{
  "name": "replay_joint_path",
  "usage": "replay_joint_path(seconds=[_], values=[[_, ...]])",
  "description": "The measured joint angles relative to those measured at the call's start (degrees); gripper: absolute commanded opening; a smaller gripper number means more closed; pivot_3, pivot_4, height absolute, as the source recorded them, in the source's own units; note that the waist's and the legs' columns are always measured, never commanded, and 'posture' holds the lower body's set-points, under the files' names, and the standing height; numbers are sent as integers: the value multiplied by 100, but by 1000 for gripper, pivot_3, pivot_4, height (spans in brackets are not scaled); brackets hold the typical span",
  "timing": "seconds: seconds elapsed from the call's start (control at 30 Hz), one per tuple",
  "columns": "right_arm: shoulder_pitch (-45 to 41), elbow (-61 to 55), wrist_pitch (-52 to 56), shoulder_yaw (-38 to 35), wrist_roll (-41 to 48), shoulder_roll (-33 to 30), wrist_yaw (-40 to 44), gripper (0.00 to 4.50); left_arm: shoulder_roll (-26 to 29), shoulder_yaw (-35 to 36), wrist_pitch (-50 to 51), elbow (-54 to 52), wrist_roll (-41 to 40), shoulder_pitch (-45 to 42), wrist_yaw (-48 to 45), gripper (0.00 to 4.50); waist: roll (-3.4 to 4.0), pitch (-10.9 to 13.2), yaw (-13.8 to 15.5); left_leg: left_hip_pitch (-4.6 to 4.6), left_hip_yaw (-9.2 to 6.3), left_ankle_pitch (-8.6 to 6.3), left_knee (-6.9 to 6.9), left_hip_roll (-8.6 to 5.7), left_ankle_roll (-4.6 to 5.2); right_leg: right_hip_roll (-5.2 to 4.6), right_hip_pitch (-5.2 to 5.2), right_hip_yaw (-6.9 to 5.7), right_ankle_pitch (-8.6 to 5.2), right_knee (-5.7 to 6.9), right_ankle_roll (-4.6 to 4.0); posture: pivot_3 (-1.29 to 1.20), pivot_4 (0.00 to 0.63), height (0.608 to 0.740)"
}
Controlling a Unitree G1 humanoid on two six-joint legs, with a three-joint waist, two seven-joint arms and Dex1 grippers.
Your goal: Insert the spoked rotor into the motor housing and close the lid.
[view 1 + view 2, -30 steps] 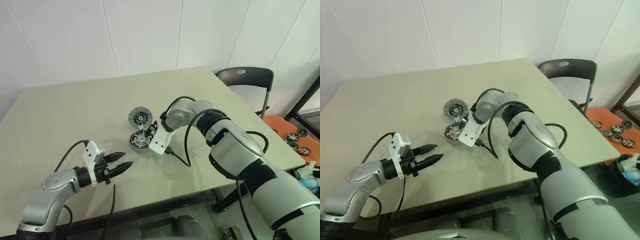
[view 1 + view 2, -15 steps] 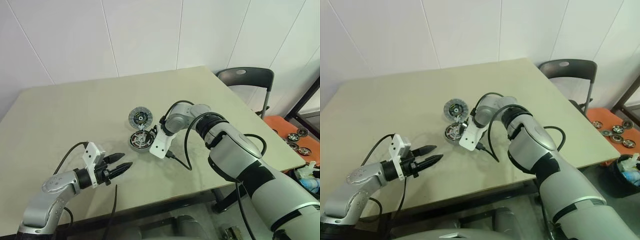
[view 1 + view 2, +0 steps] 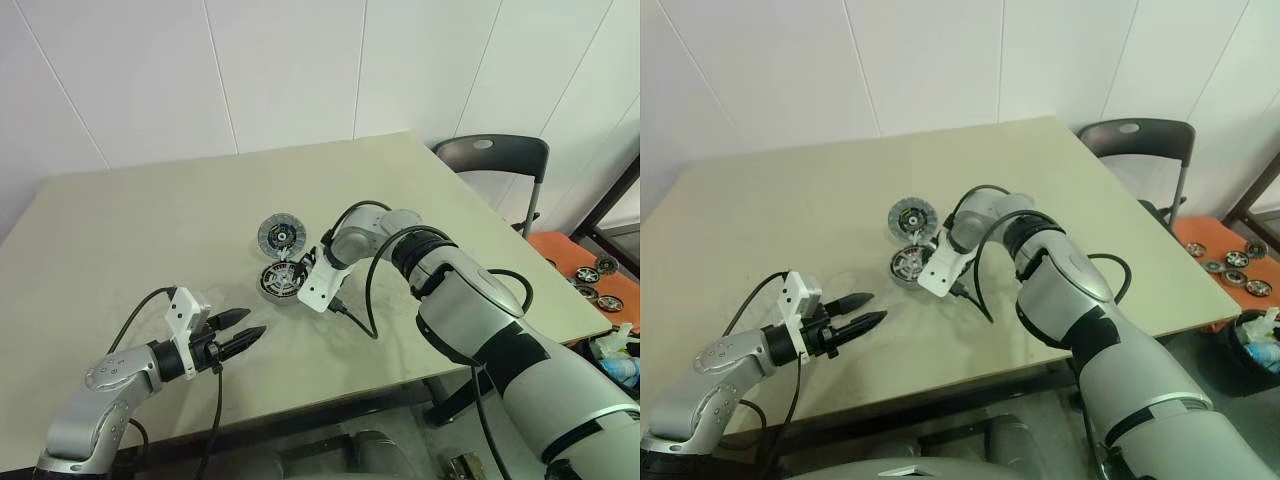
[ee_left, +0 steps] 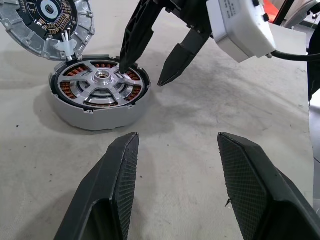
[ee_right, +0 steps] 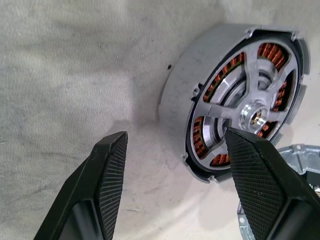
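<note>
Silvery metal motor housing [image 4: 95, 95] with coppery windings, matt table [image 3: 150, 230]

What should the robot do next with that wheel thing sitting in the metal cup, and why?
Probably close the right claw on the housing's rim. The spoked rotor already lies inside the motor housing, copper windings showing between its spokes. The right claw is open with one finger down on the rotor, holding nothing. The lid lies just beyond the housing, not yet on it. The left claw hovers open nearby.

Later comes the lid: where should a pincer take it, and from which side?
Probably across its outer rim, coming from above: the lid stands tilted on the table beside the motor housing, so only its edge offers two opposing sides.
</note>
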Motion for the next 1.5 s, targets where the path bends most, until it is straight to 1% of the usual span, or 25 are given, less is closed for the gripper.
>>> replay_joint_path(seconds=[0.17, 0.2, 0.27, 0.47, 0.8, 0.97, 1.0, 1.07, 1.17, 1.33, 1.5], values=[[90, 0, -79, 16, -8, -7, -12, 3218, 0, 0, 0, -25, -21, 20, 52, 2683, 0, 0, -1, 1, 0, 0, 0, 0, 0, 0, 1, 0, 0, 1, 0, 0, 0, 740], [93, -1, -82, 20, -10, -7, -22, 3045, 0, 0, 0, -25, -23, 20, 55, 2683, -1, -1, -1, 2, 0, 0, 0, 0, 0, 1, 2, 0, 0, 1, 0, 0, 0, 740], [95, -6, -96, 47, -51, -6, -131, 2648, -2, 0, 0, -26, -25, 19, 61, 2683, -1, -1, -1, 2, 0, 0, 1, 0, 0, 1, 2, 0, 0, 2, 0, 0, 0, 740], [80, -11, -93, 73, -157, -19, -504, 677, -20, 0, 0, -31, -28, 68, 98, 2683, -12, -10, -6, 8, 0, 0, 1, 0, 0, 2, 8, 0, 0, 2, 0, 0, 0, 740], [97, -7, -152, 89, -165, -14, -584, 677, -52, -3, 0, -81, -37, 108, 149, 2683, -17, -14, -58, 23, 2, 0, 3, 7, 1, 12, 17, -1, 2, 13, -5, 0, 0, 740], [6, -6, -321, 45, -90, -2, -261, 677, -54, -3, 0, -73, -41, 43, 150, 2683, -15, -13, -52, 10, 1, 0, 2, 6, 0, 9, 8, -1, 3, 3, -5, 0, 0, 740], [3, 0, -363, -9, -19, 13, -106, 313, -55, -3, 0, -66, -41, 9, 150, 2683, -16, -13, -50, 8, 0, 0, 2, 6, 0, 8, 8, -1, 3, 3, -4, 0, 0, 740], [5, 7, -523, -88, 134, 60, 237, 125, -57, -2, -1, -49, -40, -26, 150, 2683, -13, -11, -59, 4, 0, 0, -1, 6, 0, 7, 2, -1, 6, -1, 1, 0, 0, 740], [7, 4, -713, -285, 440, 224, 795, 115, -88, -4, -1, -15, -40, -88, 149, 2683, -12, -10, -83, 2, -2, 0, -3, 6, 0, 7, -2, -3, 14, 1, 14, 0, 0, 740], [7, -17, -824, -567, 962, 220, 1866, 115, -109, -4, -1, 54, -40, -101, 137, 2683, -10, -9, -55, 2, -4, 0, 1, 4, 0, 5, 1, -3, 13, 0, 14, 0, 0, 740], [12, -110, -862, -618, 1186, 82, 2684, 115, -109, -4, -2, 110, -39, -115, 113, 2683, -9, -8, -6, 2, -3, 0, 3, 4, 0, 5, 2, -3, 13, 1, 14, 0, 0, 740]])
